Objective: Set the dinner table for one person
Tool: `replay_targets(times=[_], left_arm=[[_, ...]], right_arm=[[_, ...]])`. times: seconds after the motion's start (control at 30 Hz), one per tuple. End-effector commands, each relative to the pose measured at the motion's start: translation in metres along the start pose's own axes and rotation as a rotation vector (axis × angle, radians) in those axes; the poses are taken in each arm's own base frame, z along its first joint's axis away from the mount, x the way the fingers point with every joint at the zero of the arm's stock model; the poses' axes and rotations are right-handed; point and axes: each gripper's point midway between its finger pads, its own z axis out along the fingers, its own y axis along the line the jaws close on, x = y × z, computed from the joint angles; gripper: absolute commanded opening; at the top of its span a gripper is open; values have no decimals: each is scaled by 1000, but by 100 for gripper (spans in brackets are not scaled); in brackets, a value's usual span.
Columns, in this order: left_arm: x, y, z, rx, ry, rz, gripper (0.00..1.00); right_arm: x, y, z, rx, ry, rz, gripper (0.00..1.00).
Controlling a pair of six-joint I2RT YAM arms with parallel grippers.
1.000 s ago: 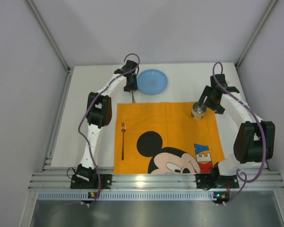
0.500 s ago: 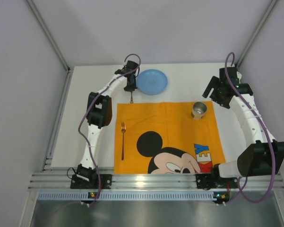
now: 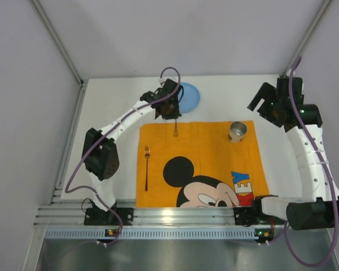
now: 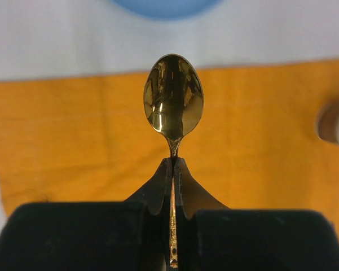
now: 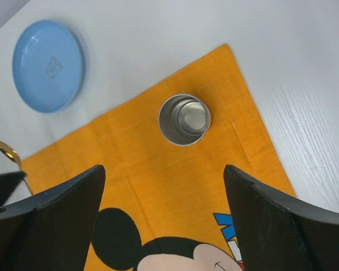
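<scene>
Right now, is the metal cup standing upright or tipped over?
Upright: the metal cup stands on the orange placemat, and the right wrist view looks down into its round open mouth.

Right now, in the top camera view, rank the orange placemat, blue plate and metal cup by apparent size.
1. orange placemat
2. blue plate, partly covered by the left arm
3. metal cup

Steel cup (image 5: 184, 119) upright on orange placemat (image 5: 141, 186), centre; blue plate (image 5: 48, 65) on dinner table (image 5: 304, 68), ten o'clock; possibly spoon (image 5: 5, 150), nine o'clock.
</scene>
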Motion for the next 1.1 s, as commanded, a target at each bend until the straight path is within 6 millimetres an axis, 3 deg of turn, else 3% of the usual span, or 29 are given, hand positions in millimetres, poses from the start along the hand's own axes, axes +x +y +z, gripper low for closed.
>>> replay_targets(times=[0.0,0.03,0.1,0.13,0.2,0.23,0.37,0.4,0.47,0.5,0.53,0.6,0.63,0.83,0.87,0.97,1.0,1.07], left_arm=[[49,-46,-24,126,27,-106,0],[61,-62,-35,167,34,-116,0],[88,-72,-35,178,71,-127,0],[103,-90,-39,208,82,-145,0],[129,-98,-32,214,124,-184,0],[141,-119,-34,267,139,-228,0],[183,-153,-15,302,215,-232,0],[183,-166,-17,326,211,-232,0],[202,-185,-11,343,232,-195,0],[199,-207,-19,389,222,-185,0],[210,-211,-7,380,238,-160,0],[212,-235,-13,423,255,-146,0],[224,-236,-1,402,278,-134,0],[249,-247,0,424,400,-160,0],[250,-248,-2,429,407,-155,10],[245,-239,-7,389,414,-129,25],[234,-239,-10,391,397,-129,35],[217,-235,-20,392,366,-122,45]], right_arm=[[9,-9,-28,-12,5,15,86],[10,-12,-35,-14,-10,16,86],[20,-18,-39,-4,7,13,87],[22,-21,-44,-7,0,14,87],[32,-26,-45,-1,19,19,87],[36,-27,-46,-3,24,22,87],[45,-35,-58,8,35,21,87],[45,-37,-61,12,31,15,87],[45,-43,-69,31,17,8,87],[44,-46,-72,40,12,0,87],[46,-48,-76,45,10,-1,88],[47,-53,-79,57,5,-5,88],[50,-55,-81,57,8,-5,88],[59,-63,-84,76,11,-9,89],[59,-64,-84,78,9,-11,90],[60,-66,-83,87,11,-12,90],[59,-66,-81,90,11,-15,90],[59,-66,-77,92,13,-15,90]])
